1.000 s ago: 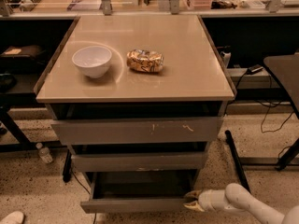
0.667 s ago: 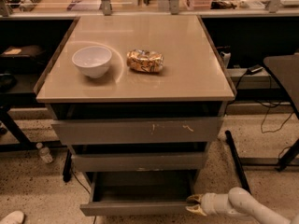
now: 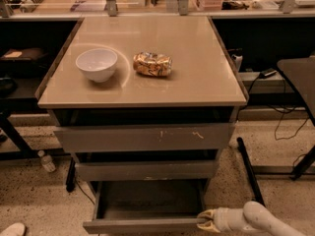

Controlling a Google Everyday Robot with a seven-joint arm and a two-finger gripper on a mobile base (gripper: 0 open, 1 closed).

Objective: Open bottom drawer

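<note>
The bottom drawer (image 3: pixel 142 225) is the lowest and slimmest of three grey drawers under the beige table. It stands pulled out, with its shallow grey tray (image 3: pixel 147 200) showing and its flat front near the bottom edge of the view. My gripper (image 3: pixel 203 221) comes in from the lower right on a white arm and sits at the right end of the drawer front, touching it.
The table top (image 3: pixel 197 77) carries a white bowl (image 3: pixel 96 64) and a crumpled snack bag (image 3: pixel 153 64). The top drawer front (image 3: pixel 142 137) has pale scratches; the middle drawer (image 3: pixel 145 170) sits below it. A plastic bottle (image 3: pixel 47 161) lies on the floor at left. Cables and a black table leg (image 3: pixel 250 173) stand at right.
The bottom drawer has slid further out toward the camera. My gripper has moved with its right end, toward the camera.
</note>
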